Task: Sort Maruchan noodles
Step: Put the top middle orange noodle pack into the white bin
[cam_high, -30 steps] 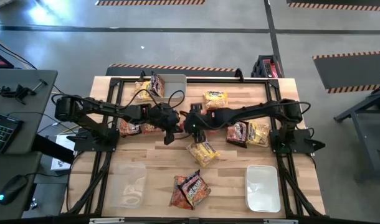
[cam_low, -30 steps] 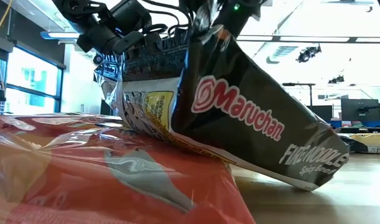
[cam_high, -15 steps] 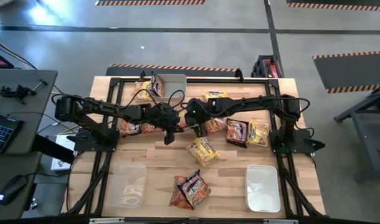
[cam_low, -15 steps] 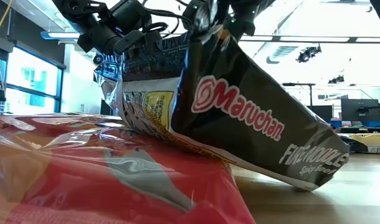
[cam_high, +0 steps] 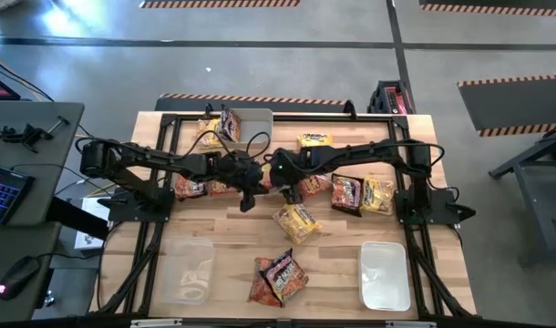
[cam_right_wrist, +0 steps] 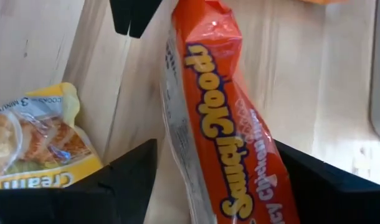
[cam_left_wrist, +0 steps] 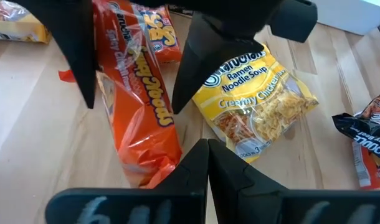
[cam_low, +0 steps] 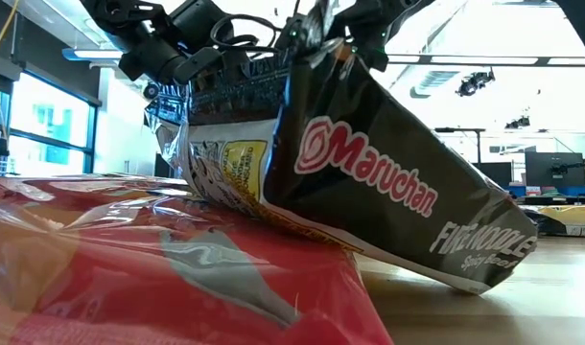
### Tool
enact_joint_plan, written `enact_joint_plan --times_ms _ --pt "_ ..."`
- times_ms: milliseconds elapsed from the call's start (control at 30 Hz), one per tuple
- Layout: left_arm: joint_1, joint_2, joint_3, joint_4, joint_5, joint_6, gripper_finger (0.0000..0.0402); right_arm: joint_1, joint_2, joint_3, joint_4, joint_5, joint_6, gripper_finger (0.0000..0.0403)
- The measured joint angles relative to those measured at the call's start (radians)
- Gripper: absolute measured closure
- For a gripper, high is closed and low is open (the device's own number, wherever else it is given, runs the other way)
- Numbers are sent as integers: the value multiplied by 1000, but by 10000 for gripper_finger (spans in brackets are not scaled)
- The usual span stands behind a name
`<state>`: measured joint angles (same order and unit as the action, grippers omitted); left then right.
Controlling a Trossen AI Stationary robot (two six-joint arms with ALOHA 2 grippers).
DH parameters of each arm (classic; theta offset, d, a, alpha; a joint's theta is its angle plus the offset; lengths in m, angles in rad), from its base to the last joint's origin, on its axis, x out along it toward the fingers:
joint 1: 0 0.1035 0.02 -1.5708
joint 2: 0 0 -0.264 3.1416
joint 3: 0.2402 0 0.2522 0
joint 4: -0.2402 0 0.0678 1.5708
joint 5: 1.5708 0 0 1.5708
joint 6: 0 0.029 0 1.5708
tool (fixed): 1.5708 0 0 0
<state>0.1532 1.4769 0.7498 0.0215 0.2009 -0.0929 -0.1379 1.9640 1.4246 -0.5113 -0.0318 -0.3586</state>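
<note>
My left hand (cam_high: 248, 194) is shut on nothing beside the upright orange packet (cam_left_wrist: 137, 106), mid-tabletop (cam_high: 333, 264). My right hand (cam_right_wrist: 209, 180) holds the same packet between its fingers (cam_right_wrist: 124, 171). Yellow creamy chicken packet (cam_left_wrist: 258, 106) lies just beside the orange packet.

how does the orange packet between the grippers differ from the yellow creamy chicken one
The orange packet is orange-red and stands on edge, held in the right gripper, with the shut, empty left gripper beside it. The yellow creamy chicken packet is yellow and lies flat on the table, ungripped. Both are crinkly ramen packets.
</note>
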Motion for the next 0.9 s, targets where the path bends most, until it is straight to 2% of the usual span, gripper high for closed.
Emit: enact_joint_plan --times_ms 267,400,500,633,800,900 --pt "0 -4 0 -1 3 -7 401 1 0 0 -1 -4 44 237" --pt "-2 -43 0 -19 3 -7 401 1 0 0 3 -3 44 294" --pt "-3 -84 0 -51 0 -4 401 1 0 0 7 -3 44 321" --pt "-5 -142 -46 6 -5 6 401 1 0 0 10 -3 45 322" --pt "0 -211 -229 297 -59 -59 401 1 -3 0 0 -19 71 301" --pt "0 -262 -334 489 -82 -79 401 3 -11 13 -24 -40 85 307"
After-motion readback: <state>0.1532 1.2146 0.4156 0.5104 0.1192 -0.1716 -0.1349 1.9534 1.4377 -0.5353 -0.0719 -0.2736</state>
